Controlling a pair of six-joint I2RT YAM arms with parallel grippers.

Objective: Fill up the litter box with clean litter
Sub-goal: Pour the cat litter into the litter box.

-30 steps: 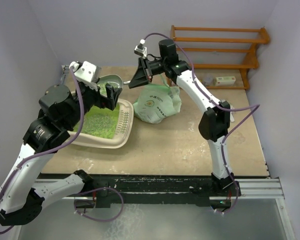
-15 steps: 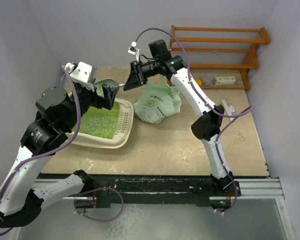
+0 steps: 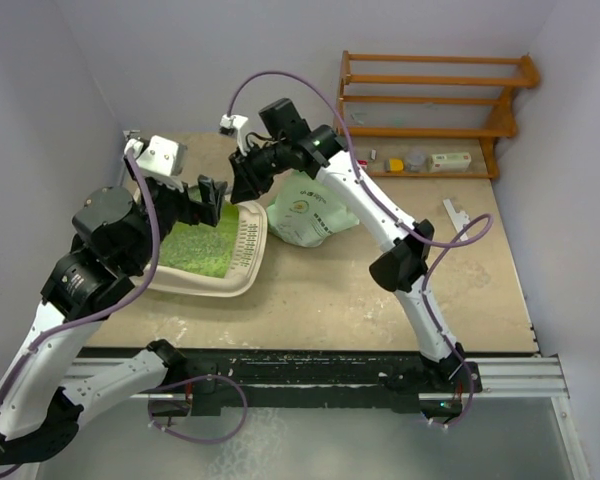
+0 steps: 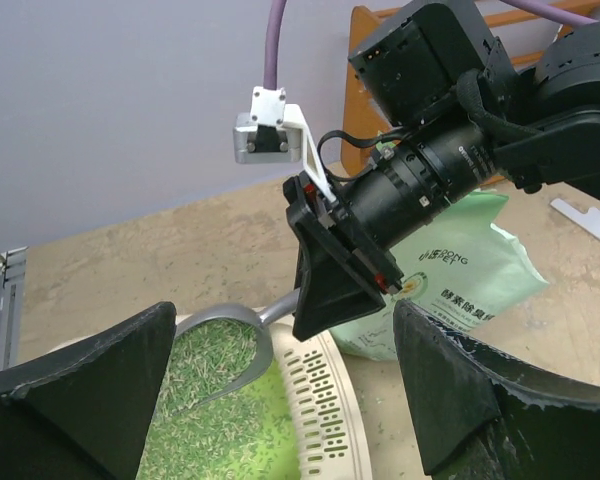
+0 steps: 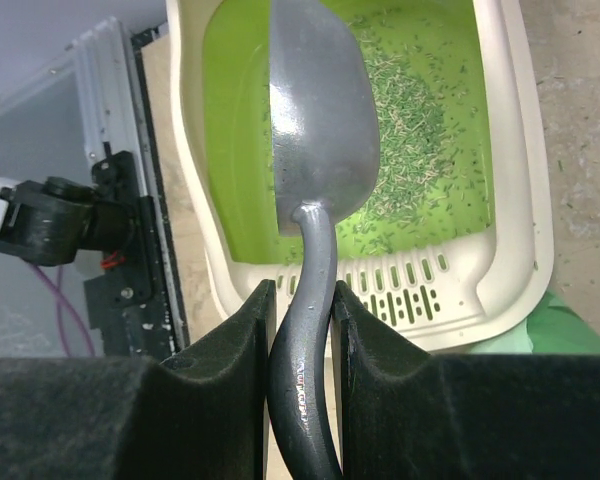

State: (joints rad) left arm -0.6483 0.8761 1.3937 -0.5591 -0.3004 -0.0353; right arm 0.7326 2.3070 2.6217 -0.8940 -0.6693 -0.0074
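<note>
Top view: the cream box (image 3: 218, 290) sits left of centre on the tan surface (image 3: 340, 290). The soft printed bag (image 3: 315, 215) is just right of it, handy for refills I guess.

Left wrist: left fingers (image 4: 80, 390) spread wide, holding nothing, facing the shiny metal scoop (image 4: 230, 345).

Right wrist: right fingers (image 5: 230, 340) clamped on its smooth curved handle. The bowl hangs over the glossy green floor, probably so the tiny pale litter (image 5: 410, 110) lands inside. Only a thin scatter so far.

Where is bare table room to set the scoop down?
The widest bare tabletop lies between the bag, the litter box and the near edge. Right of the bag is free up to the rack, bar a small white part. Crowded: over the box, where the left tool and the right tool, holding the scoop, hover.
</note>
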